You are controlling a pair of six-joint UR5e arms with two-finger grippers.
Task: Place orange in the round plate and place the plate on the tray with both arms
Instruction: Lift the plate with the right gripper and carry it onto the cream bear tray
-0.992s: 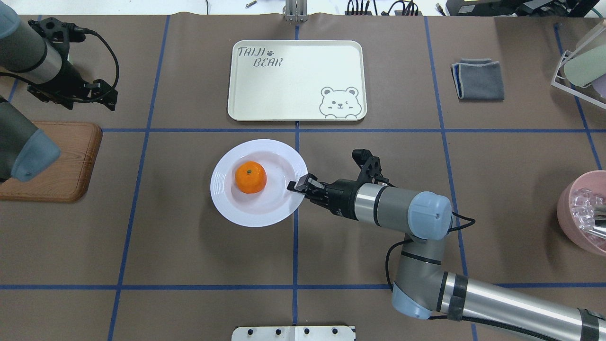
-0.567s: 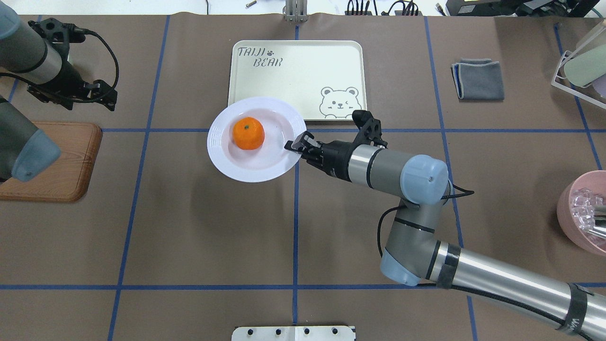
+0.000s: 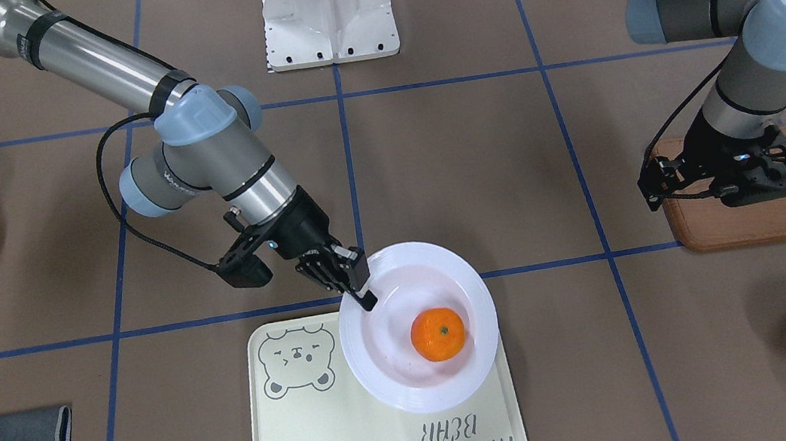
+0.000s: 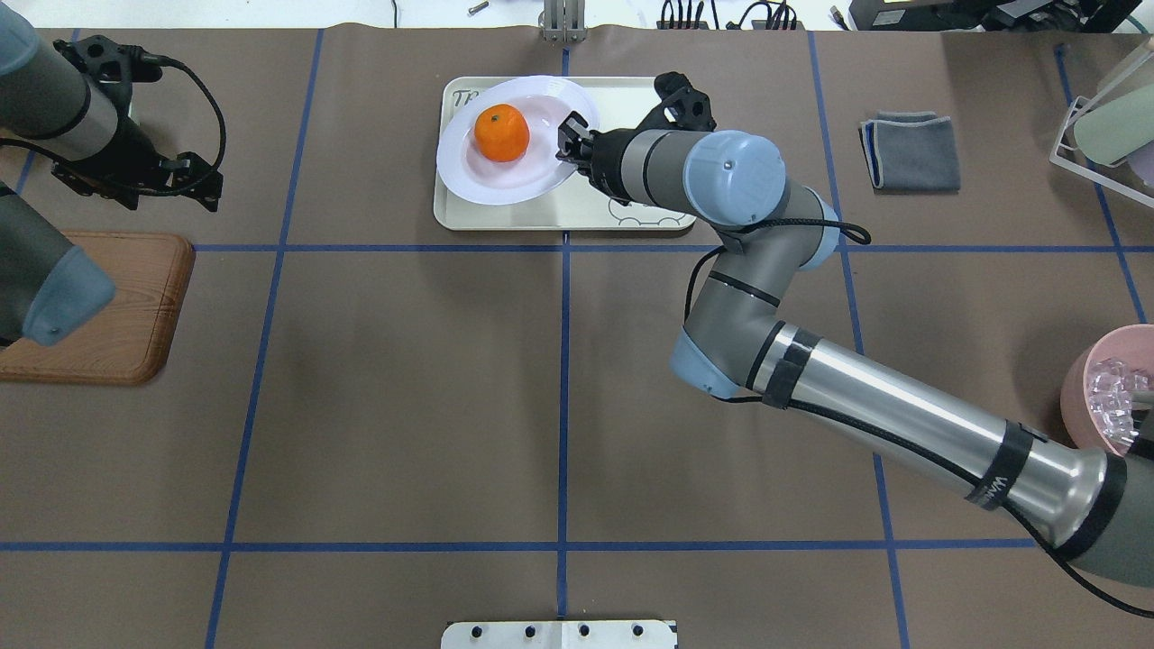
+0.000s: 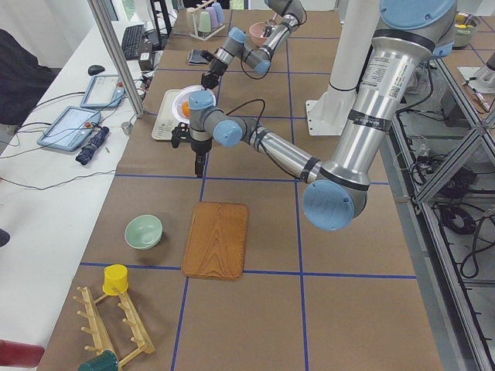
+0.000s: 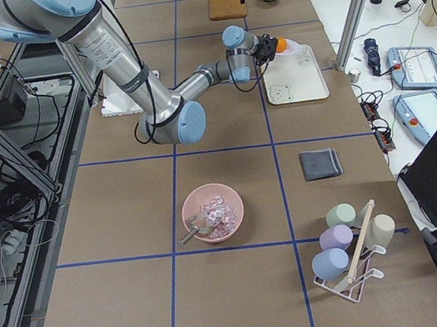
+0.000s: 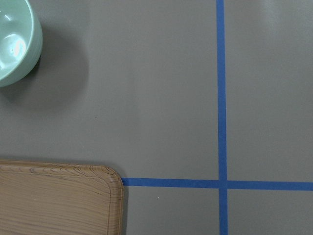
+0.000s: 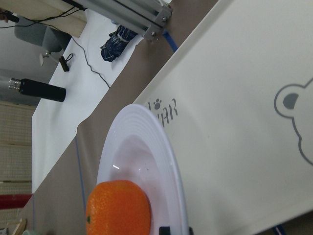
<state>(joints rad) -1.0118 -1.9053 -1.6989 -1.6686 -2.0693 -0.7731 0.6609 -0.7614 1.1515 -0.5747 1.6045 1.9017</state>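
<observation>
Front-facing view: the orange (image 3: 438,334) lies in the round plate (image 3: 416,396); that step is done. The right gripper (image 3: 362,285) is clenched on the plate's rim.

Overhead view: the plate is over the tray's (image 4: 505,216) lettered corner, inside its edges; the bear corner is open. The left gripper (image 4: 206,185) hangs near the wooden board (image 4: 108,315), well apart from the tray; it is open.

Right wrist view: the plate appears raised off the tray, so lowering and release remain.

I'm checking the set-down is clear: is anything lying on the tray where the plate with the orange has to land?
Nothing visible. The tray carries no loose object; the right gripper holds the round plate, orange inside, by the rim over it.
</observation>
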